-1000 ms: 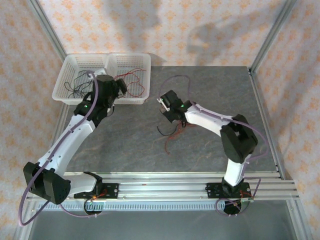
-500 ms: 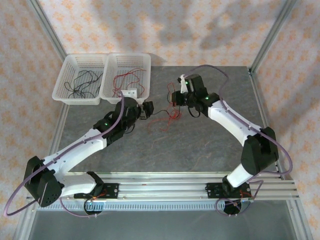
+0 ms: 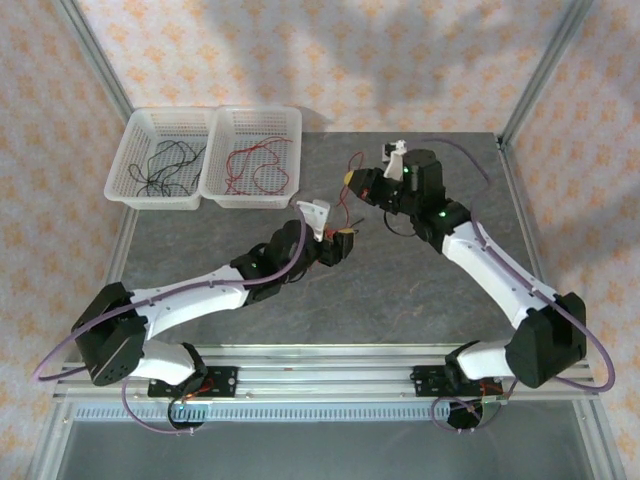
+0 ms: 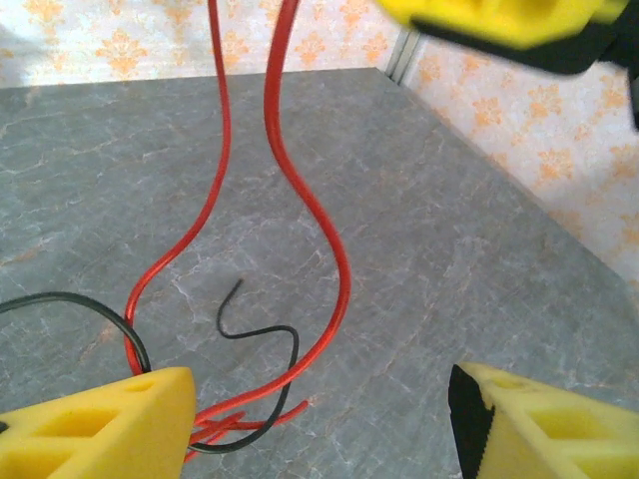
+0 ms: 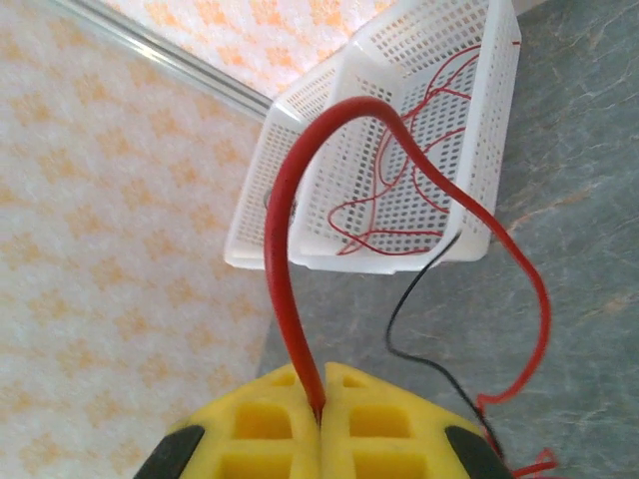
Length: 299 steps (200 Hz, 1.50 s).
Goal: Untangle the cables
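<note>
Left gripper (image 3: pixel 338 243) is hovering well above the grey table (image 3: pixel 400 290), jaws spread and gripping nothing, with a red wire (image 4: pixel 334 249) and a black wire (image 4: pixel 262 332) lying tangled between its yellow fingers (image 4: pixel 110 424). Farther back, right gripper (image 3: pixel 352 180) is clenching the red wire, holding it arched up. Beyond, left basket (image 3: pixel 125 150) is holding black wires (image 3: pixel 160 165) and right basket (image 3: pixel 262 110) red wires (image 3: pixel 255 160).

Looks like a robot lab test cell: grey bench (image 3: pixel 400 290) ringed with aluminium posts (image 3: pixel 96 60), patterned backdrop panels (image 3: pixel 300 60), slotted rail (image 3: pixel 330 372) carrying two arm bases (image 3: pixel 190 378).
</note>
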{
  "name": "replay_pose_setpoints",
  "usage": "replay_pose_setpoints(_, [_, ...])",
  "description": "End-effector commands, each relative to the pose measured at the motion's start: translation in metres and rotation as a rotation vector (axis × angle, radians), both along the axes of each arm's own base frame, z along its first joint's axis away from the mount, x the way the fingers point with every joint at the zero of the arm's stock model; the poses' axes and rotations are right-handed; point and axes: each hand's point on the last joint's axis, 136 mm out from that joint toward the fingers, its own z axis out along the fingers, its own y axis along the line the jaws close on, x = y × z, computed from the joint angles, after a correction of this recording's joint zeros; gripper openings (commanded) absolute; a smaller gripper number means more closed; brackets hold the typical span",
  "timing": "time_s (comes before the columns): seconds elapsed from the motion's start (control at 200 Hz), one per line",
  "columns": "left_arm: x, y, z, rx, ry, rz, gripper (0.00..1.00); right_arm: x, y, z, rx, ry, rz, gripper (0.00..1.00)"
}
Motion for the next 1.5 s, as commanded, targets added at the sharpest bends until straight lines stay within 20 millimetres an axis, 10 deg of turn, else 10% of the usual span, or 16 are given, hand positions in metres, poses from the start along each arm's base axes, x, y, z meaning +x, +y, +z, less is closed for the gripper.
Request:
replay_pose_setpoints(0.0, [0.012,0.004,0.012,-0.019,-0.098,0.067,0.69,0.001,-0.004,0.027,0.128,-0.017,-0.044,0.0])
replay_pose_setpoints(0.486, [0.061,0.016,-0.057,0.123,-0.093,0.348,0.65,-0.02,-0.007,0.08,0.285,-0.058,-0.02,0.0])
replay_pose_setpoints(1.026, [0.037,0.06,-0.139,0.122,0.093,0.431,0.64,-0.04,-0.011,0.211,0.276,-0.321,0.047,0.0])
replay_pose_setpoints(1.492, [0.022,0.081,-0.097,0.053,0.023,0.431,0.64,-0.044,-0.007,0.251,0.303,-0.407,0.089,0.0])
